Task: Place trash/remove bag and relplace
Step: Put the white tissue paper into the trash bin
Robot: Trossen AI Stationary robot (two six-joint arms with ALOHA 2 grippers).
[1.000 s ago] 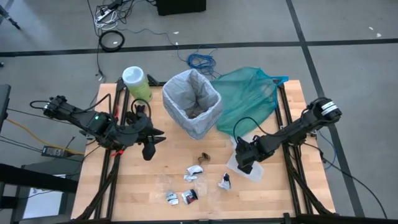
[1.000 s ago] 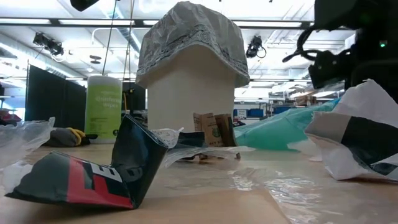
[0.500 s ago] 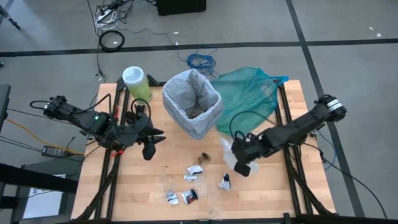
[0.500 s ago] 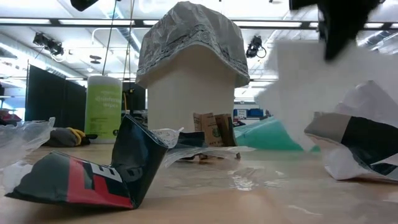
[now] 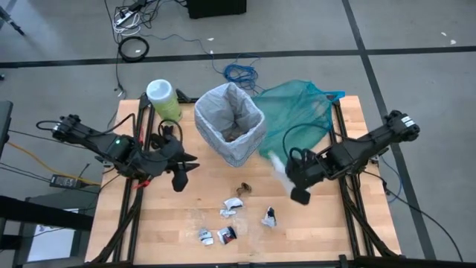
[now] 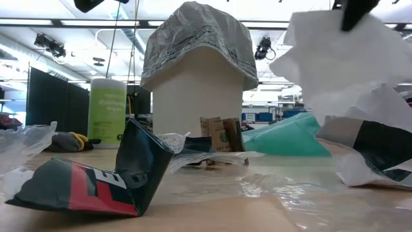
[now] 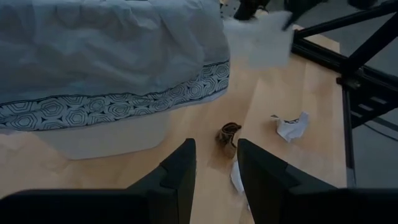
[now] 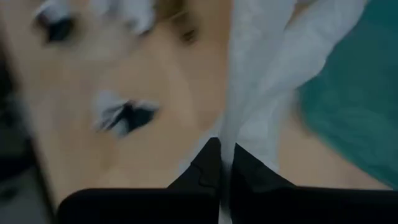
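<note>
The right gripper (image 5: 291,173), right of centre in the high view, is pinched tight on a white paper scrap (image 5: 277,163) and holds it up off the table, just right of the bin (image 5: 229,123) with its grey-white bag (image 5: 216,112). The left gripper (image 5: 181,172), at the left, hangs with fingers apart, holding nothing. More trash (image 5: 233,205) lies at lower centre

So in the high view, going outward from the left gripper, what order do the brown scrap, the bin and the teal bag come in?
From the left gripper, open at the table's left side:
1. The bin, up and to its right near the far edge.
2. The brown scrap, on bare wood at mid-table; close to the bin's distance, so hard to separate.
3. The teal bag, far right corner, plainly farthest.
</note>
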